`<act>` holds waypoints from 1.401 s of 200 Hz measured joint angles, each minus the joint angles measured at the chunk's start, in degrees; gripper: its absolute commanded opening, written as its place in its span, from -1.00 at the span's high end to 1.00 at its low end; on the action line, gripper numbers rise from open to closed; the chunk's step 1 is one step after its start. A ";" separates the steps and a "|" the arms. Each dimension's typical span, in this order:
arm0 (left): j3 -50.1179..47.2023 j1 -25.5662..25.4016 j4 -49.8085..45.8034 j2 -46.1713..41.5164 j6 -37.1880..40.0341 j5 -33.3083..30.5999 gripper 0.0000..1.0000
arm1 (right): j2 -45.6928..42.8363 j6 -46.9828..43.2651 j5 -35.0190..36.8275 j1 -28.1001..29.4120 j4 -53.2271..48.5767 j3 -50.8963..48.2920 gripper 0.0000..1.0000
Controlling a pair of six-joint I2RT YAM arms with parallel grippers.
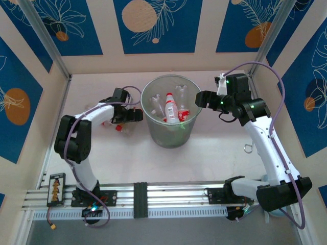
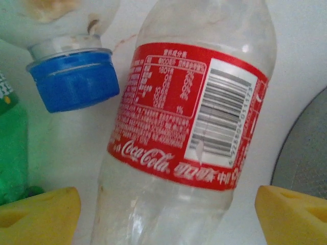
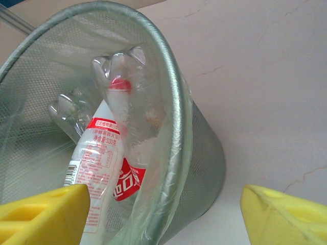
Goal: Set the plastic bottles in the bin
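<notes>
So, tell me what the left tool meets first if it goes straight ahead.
Most likely the red-labelled bottle, lying centred ahead of the open left tool; how far off, I cannot tell.

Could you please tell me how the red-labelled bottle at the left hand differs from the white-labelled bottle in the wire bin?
The clear plastic Coca-Cola bottle with the red label lies on the white table between the left hand's open fingers; the opaque white plastic bottle with the white, red-banded label leans inside the round wire-mesh bin. Both are plastic drink bottles.
</notes>
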 measured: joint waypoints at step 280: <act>17.03 5.42 -16.15 -21.99 4.98 -12.35 0.03 | 1.25 -0.02 -1.07 0.00 0.98 -0.35 -0.55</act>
